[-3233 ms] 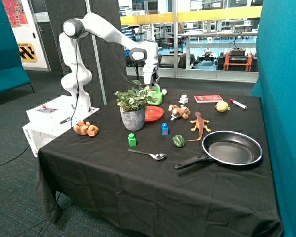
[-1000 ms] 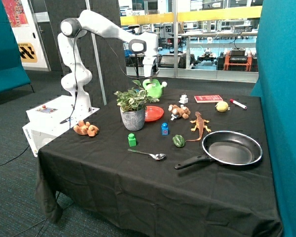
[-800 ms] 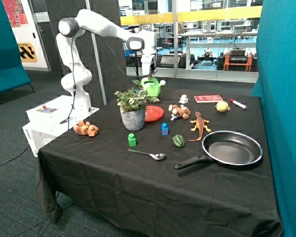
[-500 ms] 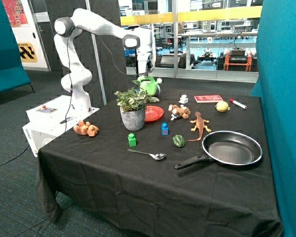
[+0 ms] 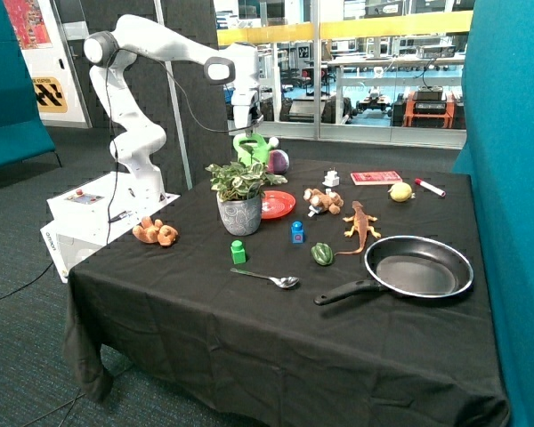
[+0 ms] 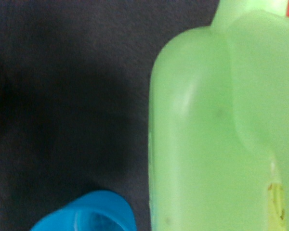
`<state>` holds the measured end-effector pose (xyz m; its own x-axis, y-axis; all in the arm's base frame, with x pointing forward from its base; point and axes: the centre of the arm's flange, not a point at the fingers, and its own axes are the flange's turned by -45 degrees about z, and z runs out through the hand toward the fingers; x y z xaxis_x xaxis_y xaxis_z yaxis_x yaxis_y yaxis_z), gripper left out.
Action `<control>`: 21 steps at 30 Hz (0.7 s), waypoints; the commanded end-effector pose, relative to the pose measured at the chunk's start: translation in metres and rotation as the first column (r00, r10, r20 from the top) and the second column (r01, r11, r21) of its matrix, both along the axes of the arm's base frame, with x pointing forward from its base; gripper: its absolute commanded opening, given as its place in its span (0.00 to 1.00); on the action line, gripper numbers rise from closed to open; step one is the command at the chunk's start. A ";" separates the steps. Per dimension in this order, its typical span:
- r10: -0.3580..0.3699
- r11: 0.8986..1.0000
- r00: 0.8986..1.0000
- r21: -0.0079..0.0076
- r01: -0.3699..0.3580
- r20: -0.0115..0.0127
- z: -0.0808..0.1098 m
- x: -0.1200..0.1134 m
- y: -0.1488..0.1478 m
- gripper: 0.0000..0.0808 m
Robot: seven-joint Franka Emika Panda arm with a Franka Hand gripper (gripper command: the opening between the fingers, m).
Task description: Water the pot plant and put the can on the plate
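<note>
Tool [image 5: 246, 132]: closed on the can [image 5: 252, 149], held aloft just behind the pot plant [image 5: 239, 197], clear of the desk [image 5: 249, 311]. Step: carry to pour. Next: tip spout over leaves. Plate [image 5: 277, 205]: beside pot, unoccupied.

- The tool [image 5: 246, 130] holds the can [image 5: 251, 148] in the air at the worktop's [image 5: 249, 338] far edge, just behind the pot plant's [image 5: 240, 197] leaves.
- Plate [image 5: 277, 205] top is bare; the plant touches at 9 o'clock, a brown toy [image 5: 323, 201] stands near at 3 o'clock.
- Front half of the worktop holds a pan and a spoon.
</note>
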<state>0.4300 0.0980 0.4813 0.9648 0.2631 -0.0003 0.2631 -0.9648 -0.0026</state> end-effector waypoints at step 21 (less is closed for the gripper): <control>-0.027 1.000 1.000 -0.002 0.027 0.001 0.027 -0.050 -0.082 0.00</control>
<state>0.3943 0.0401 0.5022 0.9680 0.2508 0.0000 0.2508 -0.9680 -0.0006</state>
